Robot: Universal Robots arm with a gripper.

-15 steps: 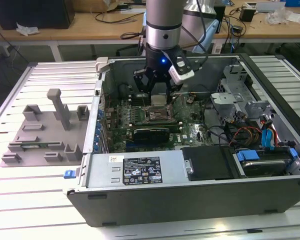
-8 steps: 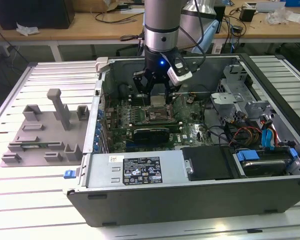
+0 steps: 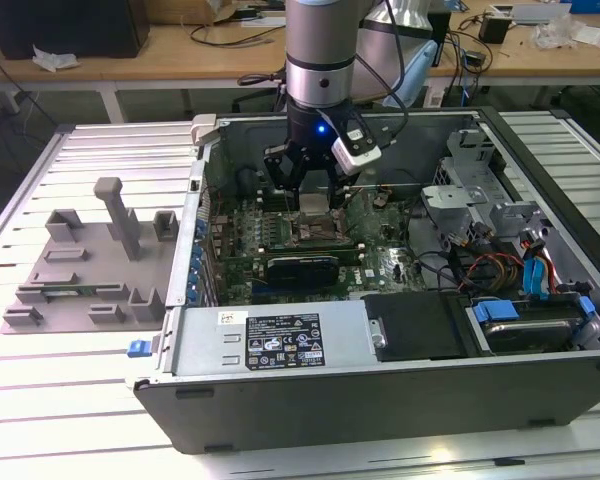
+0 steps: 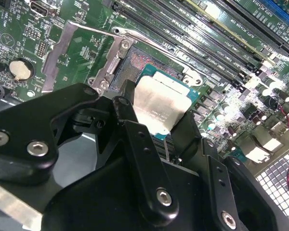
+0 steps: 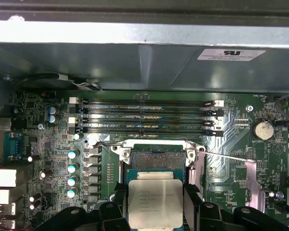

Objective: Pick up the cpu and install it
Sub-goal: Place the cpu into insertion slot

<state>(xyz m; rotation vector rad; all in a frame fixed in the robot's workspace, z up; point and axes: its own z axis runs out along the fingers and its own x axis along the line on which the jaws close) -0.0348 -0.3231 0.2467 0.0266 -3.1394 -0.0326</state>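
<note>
Hovering inside the open computer case point(image 3: 380, 395), the gripper point(image 3: 310, 195) hangs over the middle of the green motherboard point(image 3: 380, 250), and the job stands at the install stage: the pick is done and the placing is not. The long black memory slots point(image 5: 144, 118) run just beyond the fingertips. The CPU socket point(image 5: 156, 159) lies right below and slightly ahead of the fingertips, its dark contact field bare. Its silver load plate point(image 5: 248, 180) is swung open to one side of the fingers and the thin retention lever point(image 5: 231, 157) beside it is released, so nothing covers the seat. The cpu point(image 5: 155, 202) sits between the two black fingers point(image 4: 135, 139), which are clenched on its opposite edges; its silver-grey lid faces up, with a green edge showing in the second wrist view. It looks to be held above the socket, overlapping only its near edge; whether any corner touches the frame I cannot tell. By my reading, seating it calls for bringing the chip square over the opening, edges parallel to the frame, then a gentle straight descent, since a tilted or shifted drop could bend the contacts.
</note>
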